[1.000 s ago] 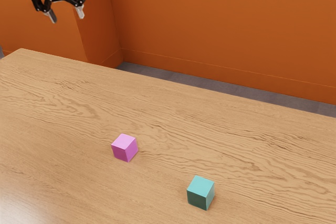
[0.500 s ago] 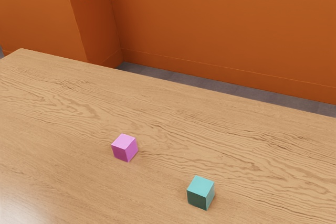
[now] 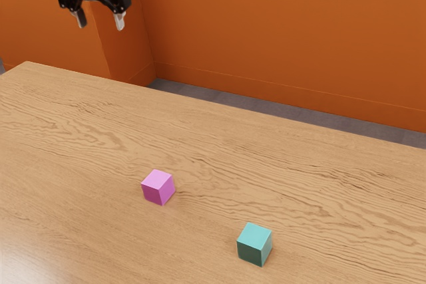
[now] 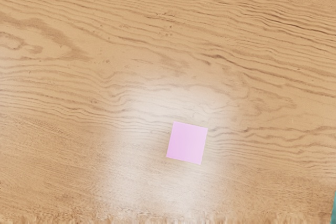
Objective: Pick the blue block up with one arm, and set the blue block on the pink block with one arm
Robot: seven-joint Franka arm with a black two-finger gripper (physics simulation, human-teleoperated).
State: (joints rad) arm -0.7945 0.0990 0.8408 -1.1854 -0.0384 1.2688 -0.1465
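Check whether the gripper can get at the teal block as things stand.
Probably yes: the gripper hangs open high up, and the teal block stands alone, well apart from the pink block, with nothing over it.

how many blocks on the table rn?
2: pink block on the wooden table, and blue block, teal in shade, apart from it, toward the exterior view's right and nearer the camera. None seems hidden.

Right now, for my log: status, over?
Fingers open, empty, high over table. Blue block on table, apart from pink block. Nothing between them.
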